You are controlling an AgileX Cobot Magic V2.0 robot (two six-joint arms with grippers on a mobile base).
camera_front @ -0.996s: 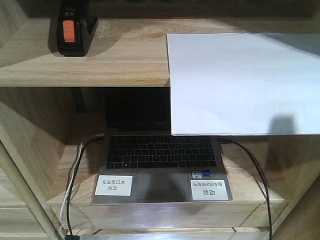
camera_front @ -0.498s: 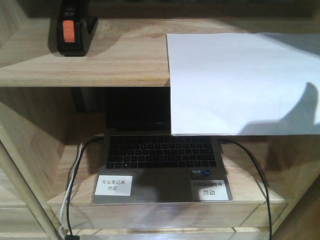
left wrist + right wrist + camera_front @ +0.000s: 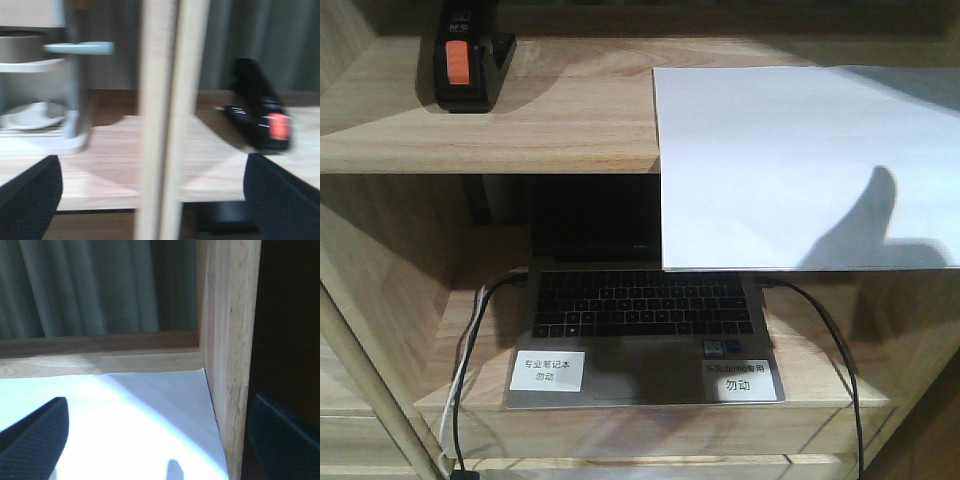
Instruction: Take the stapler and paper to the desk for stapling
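The black stapler with its orange-red patch stands at the left of the upper shelf board. In the left wrist view, which is blurred, the stapler lies ahead to the right, beyond a vertical wooden post. My left gripper is open and holds nothing, short of the shelf edge. The white paper lies on the right of the same board and overhangs its front edge. My right gripper is open in front of the paper, short of it, with a gripper shadow on the sheet. The desk is out of view.
An open laptop with two white labels and cables sits on the lower shelf. A wooden upright stands by the paper's right edge, seen between my right fingers. A white rack stands left of the post.
The gripper shadow on the paper's lower right has grown and shifted left. Stapler, paper and laptop have not moved.
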